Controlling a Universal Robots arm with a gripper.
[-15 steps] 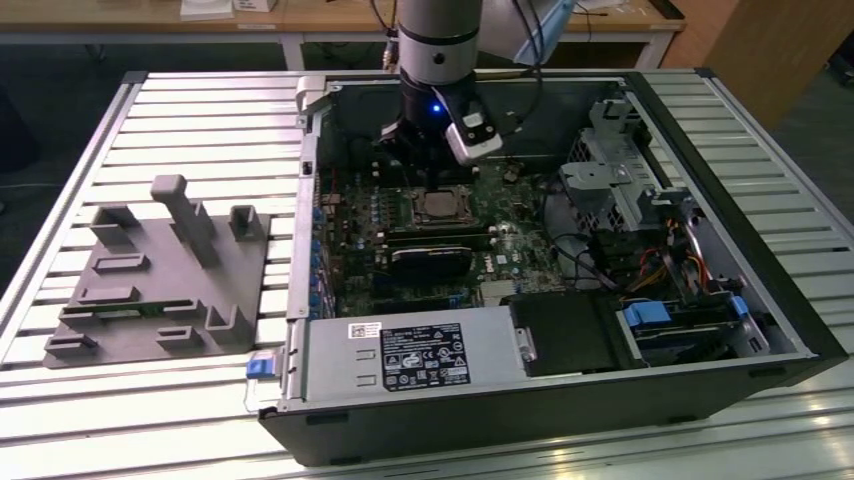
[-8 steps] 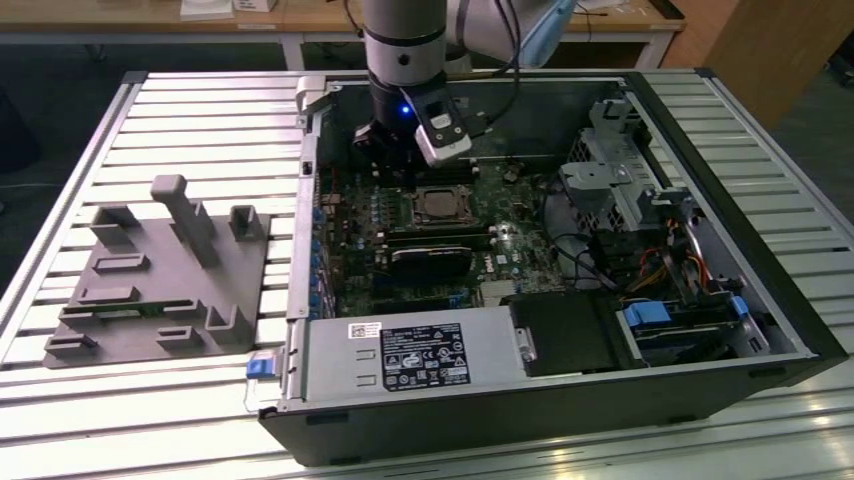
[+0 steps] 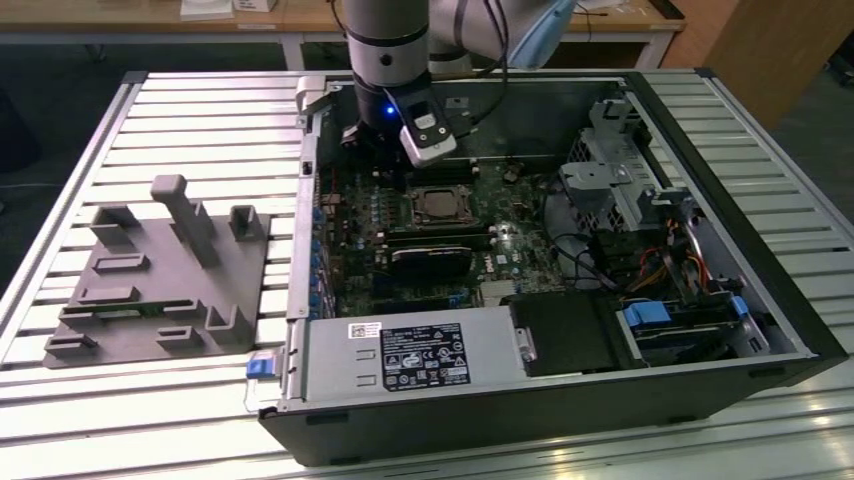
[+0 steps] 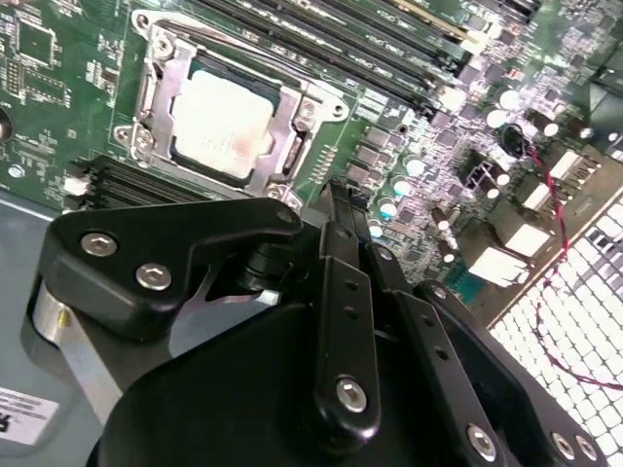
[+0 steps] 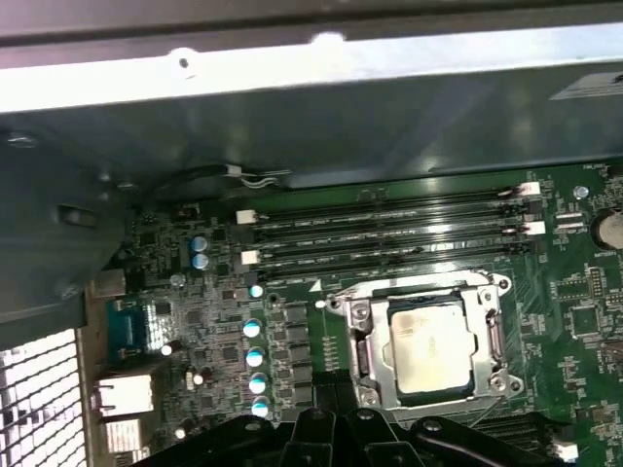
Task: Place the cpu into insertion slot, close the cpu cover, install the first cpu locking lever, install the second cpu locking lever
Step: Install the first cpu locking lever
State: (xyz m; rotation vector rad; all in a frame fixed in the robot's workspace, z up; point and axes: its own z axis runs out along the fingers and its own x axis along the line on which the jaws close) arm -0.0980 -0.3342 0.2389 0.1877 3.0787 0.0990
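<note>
1. Claw: black metal links with screw heads. It is closed with nothing in its grip and sits near the slot.
2. Cpu: flat square with a pale silver-tan top, seated in the slot. Its printing is unreadable.
3. Cover: thin silvery frame, lying flat around the cpu.
4. White label inside the case: print too small to read.
</note>
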